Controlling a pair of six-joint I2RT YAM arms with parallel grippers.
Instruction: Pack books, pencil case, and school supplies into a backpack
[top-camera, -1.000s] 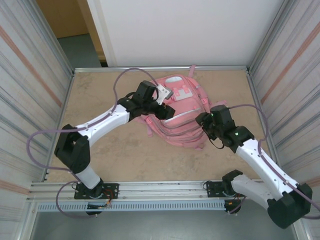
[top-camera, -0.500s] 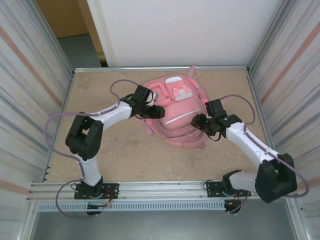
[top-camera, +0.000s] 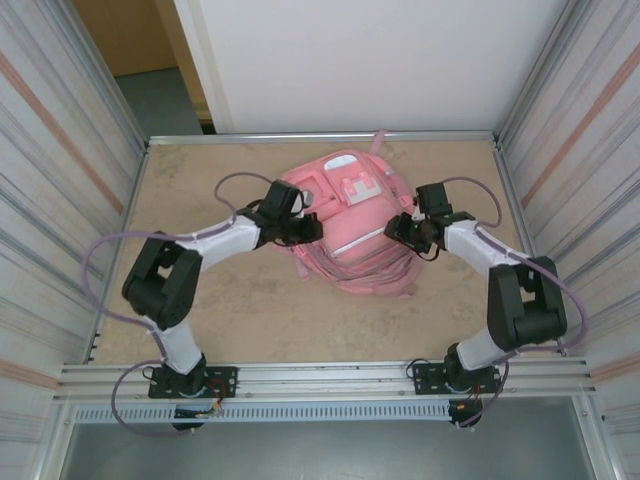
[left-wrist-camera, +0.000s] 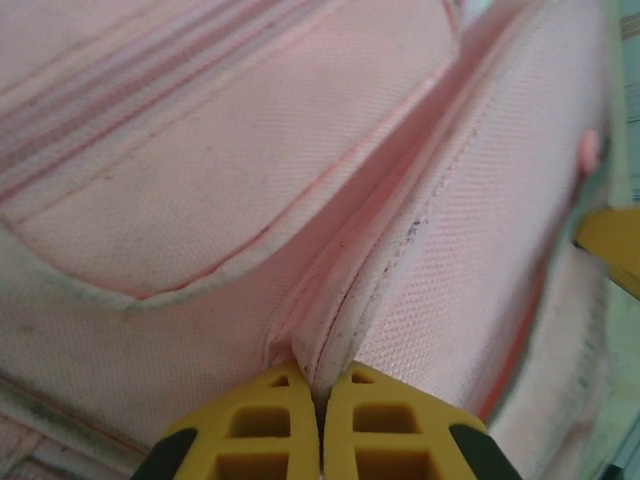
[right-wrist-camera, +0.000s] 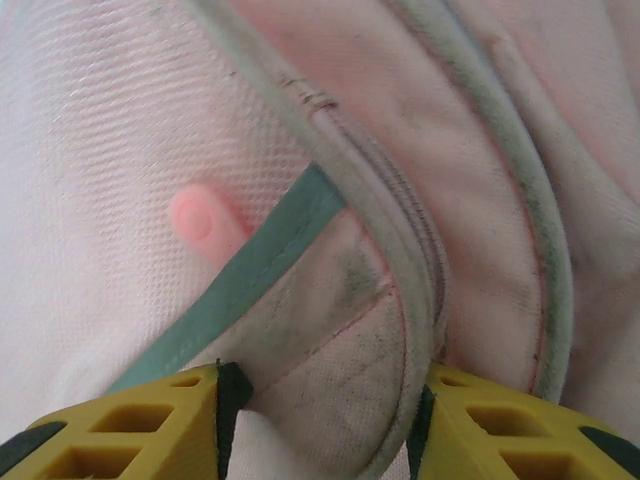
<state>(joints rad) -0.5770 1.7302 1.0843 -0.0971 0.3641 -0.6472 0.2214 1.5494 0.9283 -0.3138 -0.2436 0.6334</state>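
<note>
Pink woven backpack (top-camera: 352, 230) is laid on the desk (top-camera: 240, 310); its raised seam ridge (left-wrist-camera: 345, 310) is pinched between the left fingers (left-wrist-camera: 250, 425), pressed together; a green-trimmed mesh pocket edge (right-wrist-camera: 255, 275) is straddled by the parted right fingers (right-wrist-camera: 130, 425).

Backpack (top-camera: 355, 240) on table (top-camera: 250, 310) (far half), between left hand (top-camera: 314, 226), right hand (top-camera: 396, 229).
</note>
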